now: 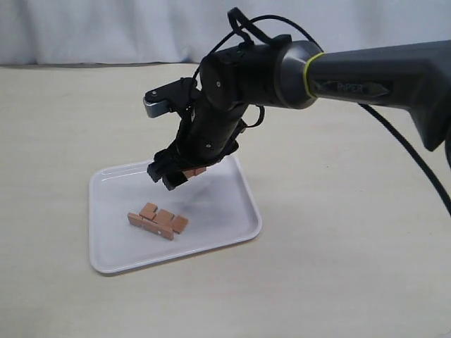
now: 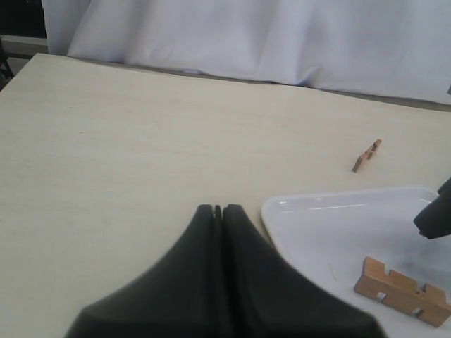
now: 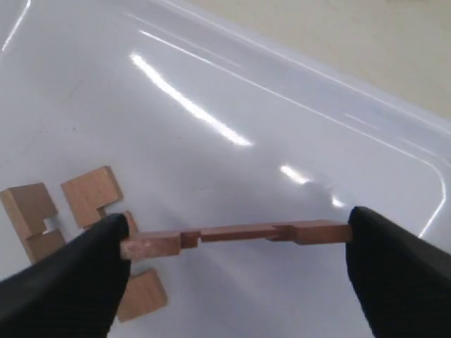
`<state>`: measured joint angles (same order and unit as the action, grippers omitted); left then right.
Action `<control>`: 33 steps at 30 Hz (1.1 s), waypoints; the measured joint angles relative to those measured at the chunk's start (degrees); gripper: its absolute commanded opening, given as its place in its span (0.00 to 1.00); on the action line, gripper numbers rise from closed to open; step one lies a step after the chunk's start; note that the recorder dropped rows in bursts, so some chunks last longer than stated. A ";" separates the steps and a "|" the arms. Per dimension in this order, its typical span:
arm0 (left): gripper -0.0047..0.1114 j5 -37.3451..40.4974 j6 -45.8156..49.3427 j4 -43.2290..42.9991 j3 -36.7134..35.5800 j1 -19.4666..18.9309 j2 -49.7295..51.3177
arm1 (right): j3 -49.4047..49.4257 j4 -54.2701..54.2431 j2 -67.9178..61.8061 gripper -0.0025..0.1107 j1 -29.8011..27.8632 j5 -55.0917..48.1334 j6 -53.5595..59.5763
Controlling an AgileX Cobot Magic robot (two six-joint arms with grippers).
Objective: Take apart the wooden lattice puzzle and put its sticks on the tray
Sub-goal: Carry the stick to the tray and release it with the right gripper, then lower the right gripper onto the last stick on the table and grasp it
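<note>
My right gripper (image 1: 171, 173) hangs over the white tray (image 1: 224, 199), shut end to end on one notched reddish-brown stick (image 3: 236, 232). In the right wrist view the gripper (image 3: 236, 243) holds this stick level above the tray's floor (image 3: 211, 84). Other sticks (image 1: 158, 220) lie together on the tray, below and left of the gripper; they also show as a notched block (image 2: 402, 290). One more stick (image 2: 367, 155) lies on the table beyond the tray (image 2: 331, 232). No assembled lattice puzzle is in view. My left gripper (image 2: 218, 210) is shut and empty, over the table beside the tray.
The right arm's dark forearm (image 1: 366, 74) reaches in from the right, with a black cable (image 1: 416, 162) hanging under it. A white curtain (image 1: 106, 28) closes off the far edge of the beige table (image 1: 338, 267).
</note>
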<state>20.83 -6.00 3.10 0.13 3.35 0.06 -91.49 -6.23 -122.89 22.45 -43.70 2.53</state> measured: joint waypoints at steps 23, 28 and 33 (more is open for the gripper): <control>0.04 0.00 0.00 0.00 0.00 0.00 0.00 | 0.11 9.42 3.44 0.86 0.95 6.82 -4.74; 0.04 0.00 0.00 0.00 0.00 0.00 0.00 | 0.11 17.54 2.77 0.86 -0.69 15.37 -17.19; 0.04 0.00 0.00 0.00 0.00 0.00 0.00 | 0.11 26.07 -0.81 0.86 -2.85 22.64 -33.69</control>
<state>20.83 -6.00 3.10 0.13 3.35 0.06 -91.39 19.84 -123.69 19.60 -21.06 -31.16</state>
